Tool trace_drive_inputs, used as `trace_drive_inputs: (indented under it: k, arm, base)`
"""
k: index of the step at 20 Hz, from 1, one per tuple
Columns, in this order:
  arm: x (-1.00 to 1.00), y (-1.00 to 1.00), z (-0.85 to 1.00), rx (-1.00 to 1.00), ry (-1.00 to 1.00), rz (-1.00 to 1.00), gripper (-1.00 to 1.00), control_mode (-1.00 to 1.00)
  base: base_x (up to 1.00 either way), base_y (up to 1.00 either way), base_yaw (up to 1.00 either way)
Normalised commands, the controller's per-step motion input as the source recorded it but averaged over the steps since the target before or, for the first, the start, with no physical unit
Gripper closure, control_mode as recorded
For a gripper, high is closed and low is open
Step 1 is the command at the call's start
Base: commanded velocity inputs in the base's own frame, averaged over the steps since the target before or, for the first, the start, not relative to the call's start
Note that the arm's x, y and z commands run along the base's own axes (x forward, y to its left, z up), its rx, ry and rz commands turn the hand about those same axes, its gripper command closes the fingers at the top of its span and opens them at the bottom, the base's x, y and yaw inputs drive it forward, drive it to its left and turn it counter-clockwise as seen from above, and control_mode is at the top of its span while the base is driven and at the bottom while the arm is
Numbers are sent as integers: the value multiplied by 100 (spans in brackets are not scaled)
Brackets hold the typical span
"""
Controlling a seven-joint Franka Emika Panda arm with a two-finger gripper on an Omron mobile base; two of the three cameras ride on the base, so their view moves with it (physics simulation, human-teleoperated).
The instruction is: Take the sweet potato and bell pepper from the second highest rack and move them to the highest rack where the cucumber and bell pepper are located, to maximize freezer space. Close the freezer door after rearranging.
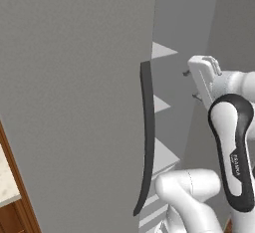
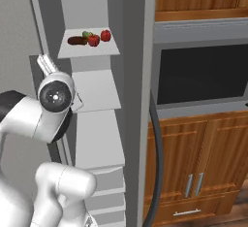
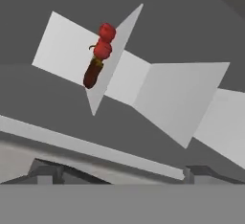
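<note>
Right base view: arm raised before the freezer point(image 2: 97, 124), fingers point(image 3: 115, 174) spread wide, grasping nothing.

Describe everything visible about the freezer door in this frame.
The freezer door is a tall, flat, matte-grey panel, plain and unmarked. It stands open, swung out on the right side of the shelves. One long, slightly curved dark handle runs down its free edge. Beside the door the pale shelves show. In the right base view the arm stands to the left of the door, and nothing is seen to touch it.
</note>
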Motion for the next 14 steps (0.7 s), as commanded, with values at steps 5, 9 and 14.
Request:
trace_drive_inputs:
  k: [5, 9, 14]
  arm:
    - [-100, -4, -20, 0, 0, 0, -100, -100]
    - [-100, -2, -10, 0, 0, -9, -100, -100]
    - [0, 0, 0, 0, 0, 0, -100, 100]
  base:
    - [0, 0, 0]
    - [0, 0, 0]
    - [-100, -34, -5]
